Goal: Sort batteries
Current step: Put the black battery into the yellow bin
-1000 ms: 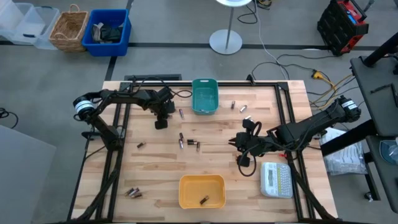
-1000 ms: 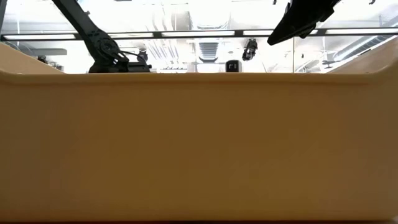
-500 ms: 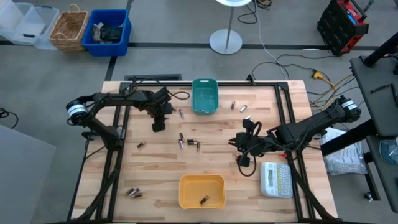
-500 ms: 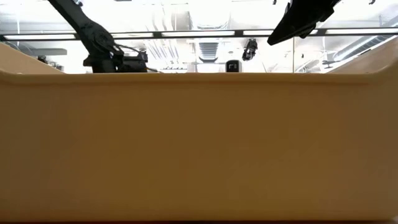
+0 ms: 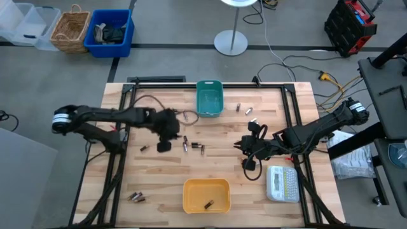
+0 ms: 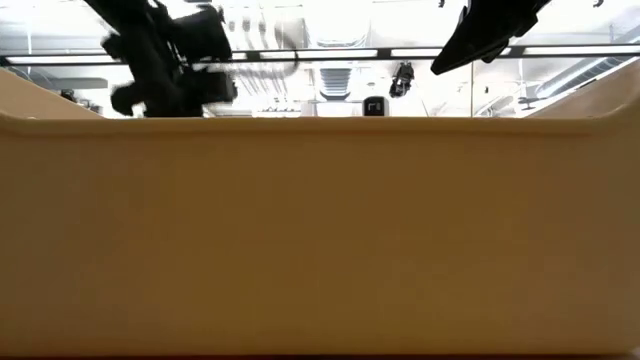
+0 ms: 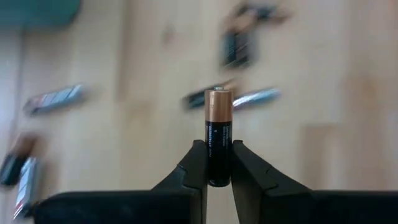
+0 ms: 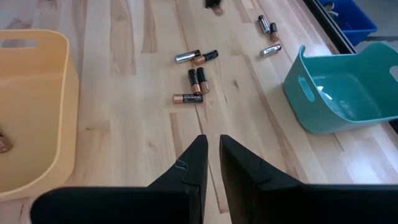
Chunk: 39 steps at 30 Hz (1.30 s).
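Observation:
Batteries lie scattered on the wooden table: a cluster (image 5: 191, 145) at mid-table, one (image 5: 144, 148) to its left, three at the near left, several (image 5: 244, 109) beside the teal bin (image 5: 209, 98), and one (image 5: 208, 204) in the yellow bin (image 5: 206, 195). My left gripper (image 5: 163, 146) hangs just left of the cluster, shut on a black battery with a copper end (image 7: 218, 118). My right gripper (image 8: 211, 149) is right of centre, slightly open and empty. My left gripper pinches the battery's black end (image 7: 218, 171) between its two fingers (image 7: 196, 163). The battery lies along the fingers, with its copper end pointing away from the gripper toward the table. It is lifted clear of the wood.
A white label-maker (image 5: 282, 183) lies at the near right, close to my right arm. The yellow bin's wall (image 6: 320, 230) fills the low view. Bare wood lies between the mid-table cluster and the yellow bin.
My left gripper has swung from beside the teal bin toward the table's near edge and now hangs next to the mid-table cluster. It shows larger and blurred in the low view. My right arm has kept still.

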Motion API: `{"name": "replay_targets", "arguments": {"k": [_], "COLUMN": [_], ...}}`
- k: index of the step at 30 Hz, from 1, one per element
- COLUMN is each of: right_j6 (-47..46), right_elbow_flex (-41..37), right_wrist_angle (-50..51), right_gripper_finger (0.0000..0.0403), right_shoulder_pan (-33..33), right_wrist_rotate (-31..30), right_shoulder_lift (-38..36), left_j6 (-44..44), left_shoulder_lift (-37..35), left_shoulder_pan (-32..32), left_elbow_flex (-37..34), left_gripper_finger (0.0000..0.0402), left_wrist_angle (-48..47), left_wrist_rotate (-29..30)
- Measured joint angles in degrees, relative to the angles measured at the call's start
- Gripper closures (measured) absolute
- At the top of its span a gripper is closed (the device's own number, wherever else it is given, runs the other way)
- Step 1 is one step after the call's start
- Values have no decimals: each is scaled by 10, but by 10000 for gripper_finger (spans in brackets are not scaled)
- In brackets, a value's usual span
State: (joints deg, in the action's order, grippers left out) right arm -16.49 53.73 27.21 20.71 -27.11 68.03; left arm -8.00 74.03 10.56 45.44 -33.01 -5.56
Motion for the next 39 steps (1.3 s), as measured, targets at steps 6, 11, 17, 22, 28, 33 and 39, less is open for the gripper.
{"name": "replay_targets", "arguments": {"k": [6, 11, 17, 22, 28, 33, 39], "right_j6": [0, 1, 2, 2, 6, 8, 7], "right_elbow_flex": [-2, -3, -3, -3, -3, -3, -3], "right_wrist_angle": [0, 0, 0, 0, 0, 0, 0], "right_gripper_finger": [369, 369, 369, 369, 369, 369, 369], "right_shoulder_pan": [0, 0, 0, 0, 0, -1, -6], "right_wrist_rotate": [0, 0, 0, 0, -1, -1, -1], "right_shoulder_lift": [0, 0, 0, 0, 0, 0, 0], "left_j6": [98, 118, 116, 142, 163, 176, 192], "left_shoulder_lift": [-44, -43, 28, 96, 151, 203, 222], "left_shoulder_pan": [-144, -271, -361, -382, -384, -384, -372], "left_elbow_flex": [1, 1, 2, 12, 45, 92, 105], "left_gripper_finger": [374, 374, 374, 374, 373, 373, 373], "left_wrist_angle": [102, 263, 428, 436, 431, 417, 397], "left_wrist_rotate": [3, 72, 153, 148, 38, 7, -53]}}
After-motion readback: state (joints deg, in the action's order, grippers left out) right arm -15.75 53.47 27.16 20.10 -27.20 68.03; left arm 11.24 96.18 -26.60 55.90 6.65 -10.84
